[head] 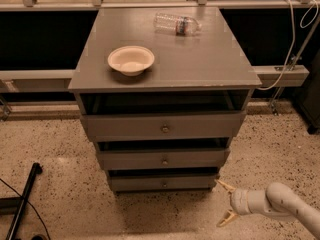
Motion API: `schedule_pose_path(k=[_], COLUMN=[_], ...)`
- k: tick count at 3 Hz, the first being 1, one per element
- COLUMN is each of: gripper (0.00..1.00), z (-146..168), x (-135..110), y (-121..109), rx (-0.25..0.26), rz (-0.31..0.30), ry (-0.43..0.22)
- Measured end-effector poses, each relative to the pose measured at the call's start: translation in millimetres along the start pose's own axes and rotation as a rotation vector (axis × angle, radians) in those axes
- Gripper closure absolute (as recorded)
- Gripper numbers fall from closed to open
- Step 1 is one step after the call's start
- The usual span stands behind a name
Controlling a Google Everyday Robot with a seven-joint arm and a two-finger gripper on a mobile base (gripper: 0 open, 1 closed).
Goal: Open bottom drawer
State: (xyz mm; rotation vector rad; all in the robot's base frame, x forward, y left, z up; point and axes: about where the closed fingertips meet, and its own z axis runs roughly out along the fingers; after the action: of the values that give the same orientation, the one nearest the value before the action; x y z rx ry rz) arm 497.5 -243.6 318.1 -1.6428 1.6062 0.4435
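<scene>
A grey cabinet (165, 66) holds three stacked drawers. The bottom drawer (162, 183) is the lowest and slimmest front, with a small round metal knob (164, 184) at its middle, and it sits flush with only a dark gap above it. My gripper (223, 203) hangs low near the floor, just right of the bottom drawer's right end. Its two pale fingers are spread open, pointing left toward the cabinet, with nothing between them. The white arm (285, 206) runs off to the lower right.
A beige bowl (131, 59) and a lying clear plastic bottle (176, 24) rest on the cabinet top. A black pole (22, 201) lies on the speckled floor at lower left. Cables (295, 44) hang at the right by a rail.
</scene>
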Motion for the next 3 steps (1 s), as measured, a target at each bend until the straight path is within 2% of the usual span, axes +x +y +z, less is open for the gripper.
schedule_pose_path(k=[1,2,3], gripper=[0.00,0.00,0.00], z=[32.0,34.0,55.7], x=[11.3,11.7,23.4], y=[0.4,0.5,-3.0], rx=[-0.007,-0.007,0.011], rz=[-0.030,-0.033,-0.102], ry=[-0.050,-0.055,-0.105])
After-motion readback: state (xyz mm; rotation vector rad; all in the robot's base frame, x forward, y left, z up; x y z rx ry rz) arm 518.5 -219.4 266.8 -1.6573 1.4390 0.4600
